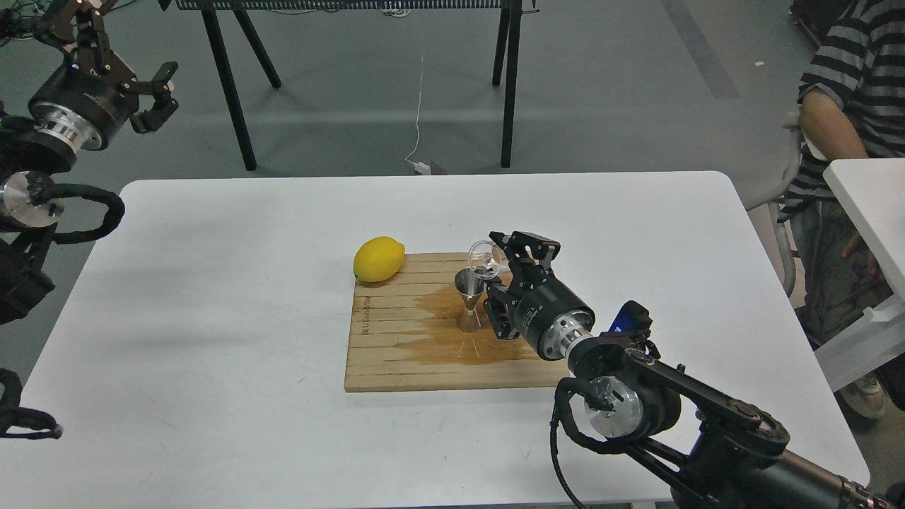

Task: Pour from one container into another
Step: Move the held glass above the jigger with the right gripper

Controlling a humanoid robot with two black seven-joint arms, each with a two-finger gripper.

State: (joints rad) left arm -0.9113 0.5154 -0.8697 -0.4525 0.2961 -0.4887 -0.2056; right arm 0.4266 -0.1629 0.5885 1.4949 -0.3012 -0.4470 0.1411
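The clear round cup (485, 258) hangs tilted with its mouth turned left, just above and to the right of the steel jigger (468, 302). My right gripper (500, 263) is shut on the cup. The hourglass jigger stands upright on the wooden board (396, 353), amid a dark wet stain. Far off at the upper left, beyond the table, my left gripper (161, 97) is raised and open, holding nothing.
A yellow lemon (379, 259) lies at the board's back left corner. The board sits mid-way on the white table (212, 297). A person in a striped shirt (848, 92) sits at the right, by a second white table (870, 205).
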